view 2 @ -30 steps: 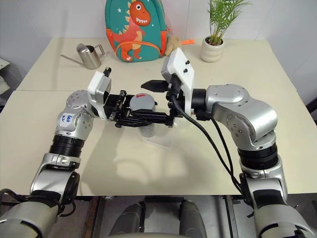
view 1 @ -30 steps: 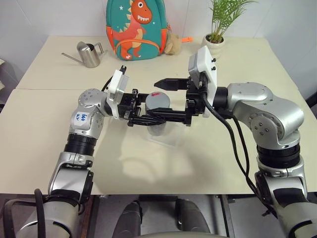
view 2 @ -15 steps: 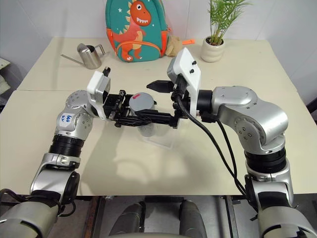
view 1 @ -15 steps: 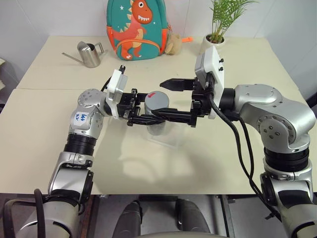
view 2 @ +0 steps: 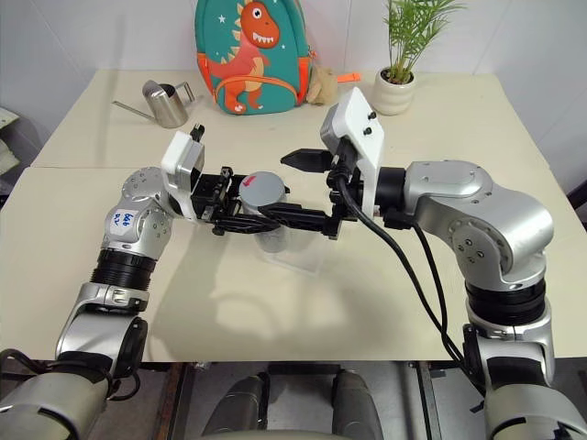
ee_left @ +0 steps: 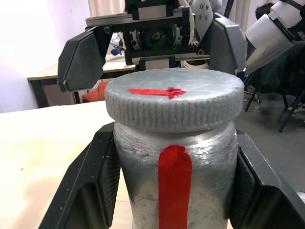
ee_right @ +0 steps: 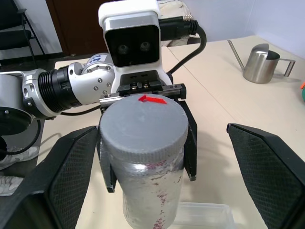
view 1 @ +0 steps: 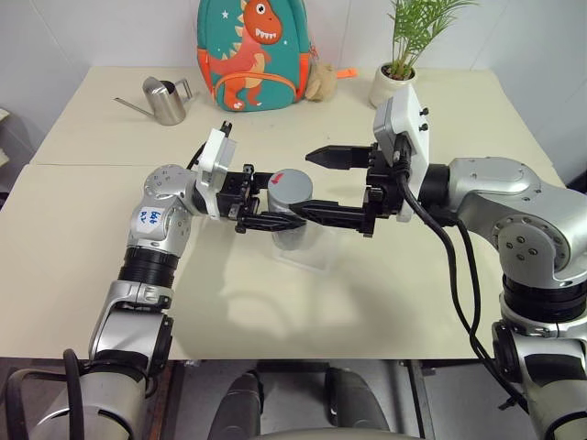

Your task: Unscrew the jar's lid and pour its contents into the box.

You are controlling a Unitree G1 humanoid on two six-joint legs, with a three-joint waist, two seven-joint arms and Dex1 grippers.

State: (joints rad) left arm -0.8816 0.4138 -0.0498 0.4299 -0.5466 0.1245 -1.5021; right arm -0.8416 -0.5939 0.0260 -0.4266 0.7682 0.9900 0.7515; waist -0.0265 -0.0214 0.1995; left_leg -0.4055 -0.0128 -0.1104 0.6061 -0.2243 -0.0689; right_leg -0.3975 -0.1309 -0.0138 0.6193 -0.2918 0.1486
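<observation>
My left gripper (view 1: 282,216) is shut on the jar (ee_left: 174,181), a small cloudy cylinder with a red stripe, and holds it upright above the box (view 1: 310,257). The grey lid (view 1: 292,186) with its red mark sits on the jar. The right gripper (view 1: 304,183) points at the lid from the right. It is open, one finger (view 1: 328,156) behind the lid's top edge and the other low in front, neither touching. In the right wrist view the lid (ee_right: 142,119) stands just beyond the wide-spread fingers. I cannot make out the contents through the jar wall.
At the back of the beige table stand a steel watering can (view 1: 165,99), a green dinosaur backpack (view 1: 252,50) and a white plant pot (view 1: 390,84). The box is a clear shallow tray lying flat under the jar.
The right forearm and elbow have swung outward to the right, and its open gripper has barely eased back from the lid. The left gripper and the jar have stayed put.
</observation>
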